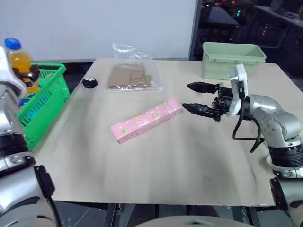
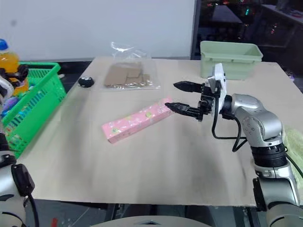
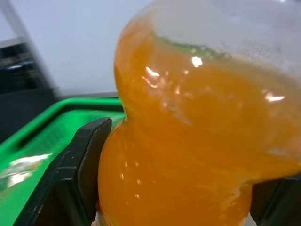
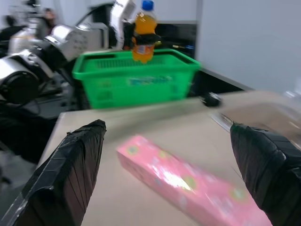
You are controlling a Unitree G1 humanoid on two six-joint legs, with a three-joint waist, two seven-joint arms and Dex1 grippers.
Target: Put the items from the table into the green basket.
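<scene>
A clear bag of cardboard pieces [image 1: 133, 75] lies beside a small black object [image 1: 89, 82]; a pale tub [image 1: 231, 58] stands well apart.

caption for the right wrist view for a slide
Open right gripper nears pink box; left gripper holds orange bottle over green basket.

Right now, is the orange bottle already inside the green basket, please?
Not yet: the left gripper holds the orange bottle upright above the green basket.

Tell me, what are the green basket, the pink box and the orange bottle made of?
The green basket looks like hard plastic: glossy, with moulded slotted sides. The pink box seems to be printed cardboard: sharp flat faces, shiny with small pictures. The orange bottle looks like clear shiny plastic, since the orange drink shows through; its blue cap looks plastic too.
</scene>
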